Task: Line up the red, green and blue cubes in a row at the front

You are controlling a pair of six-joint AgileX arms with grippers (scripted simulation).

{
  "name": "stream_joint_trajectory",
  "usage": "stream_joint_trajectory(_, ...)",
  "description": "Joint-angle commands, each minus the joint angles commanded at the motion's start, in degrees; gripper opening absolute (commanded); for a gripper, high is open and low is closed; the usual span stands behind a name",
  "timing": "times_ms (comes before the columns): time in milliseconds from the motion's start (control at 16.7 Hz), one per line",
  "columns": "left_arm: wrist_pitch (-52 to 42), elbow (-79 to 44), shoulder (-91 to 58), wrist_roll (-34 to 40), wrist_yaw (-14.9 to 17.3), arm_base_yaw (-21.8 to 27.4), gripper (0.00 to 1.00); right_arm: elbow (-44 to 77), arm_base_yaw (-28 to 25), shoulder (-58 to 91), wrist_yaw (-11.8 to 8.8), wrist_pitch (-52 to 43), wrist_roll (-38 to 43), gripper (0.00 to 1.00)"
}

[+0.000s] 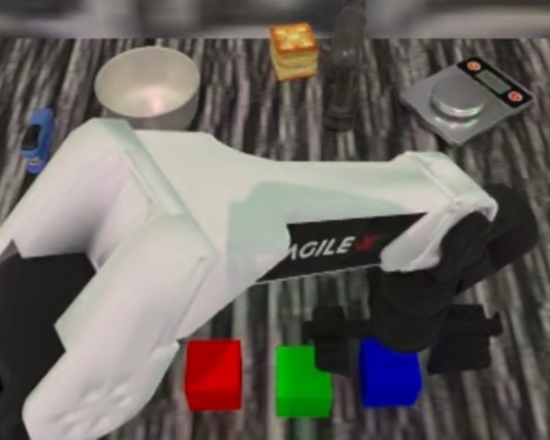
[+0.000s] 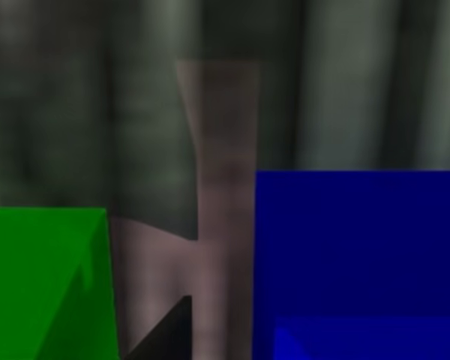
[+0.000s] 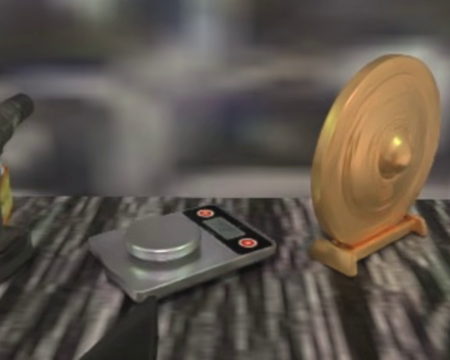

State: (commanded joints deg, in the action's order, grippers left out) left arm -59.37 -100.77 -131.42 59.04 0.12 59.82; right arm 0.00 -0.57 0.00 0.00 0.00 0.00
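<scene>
The red cube, green cube and blue cube stand side by side in a row near the table's front edge, with small gaps between them. My left arm reaches across the table, and its gripper hangs over the blue cube, open, with one finger on each side of it. In the left wrist view the gripper has one dark fingertip in the gap between the green cube and the blue cube, touching neither. My right gripper is parked out of the top view.
At the back stand a white bowl, an orange patterned block, a dark power tool and a grey scale. A small blue gadget lies at the left. A golden disc on a stand is beside the scale.
</scene>
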Motion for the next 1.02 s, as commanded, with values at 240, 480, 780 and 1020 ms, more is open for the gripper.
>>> stream_joint_trajectory(240, 0.00, 0.00, 0.00, 0.00, 0.00, 0.00, 1.00, 0.00, 0.00, 0.00, 0.00, 0.00, 0.00, 1.00)
stream_joint_trajectory(480, -0.21, -0.21, 0.04, 0.00, 0.00, -0.05, 1.00, 0.00, 0.00, 0.00, 0.00, 0.00, 0.00, 1.00)
stream_joint_trajectory(780, -9.31, -7.10, 1.67, 0.26, 0.00, -0.69, 1.00, 0.00, 0.00, 0.00, 0.00, 0.00, 0.00, 1.00)
stream_joint_trajectory(1020, -14.08, -11.07, 3.04, 0.13, -0.03, -1.12, 1.00, 0.00, 0.00, 0.00, 0.00, 0.00, 0.00, 1.00)
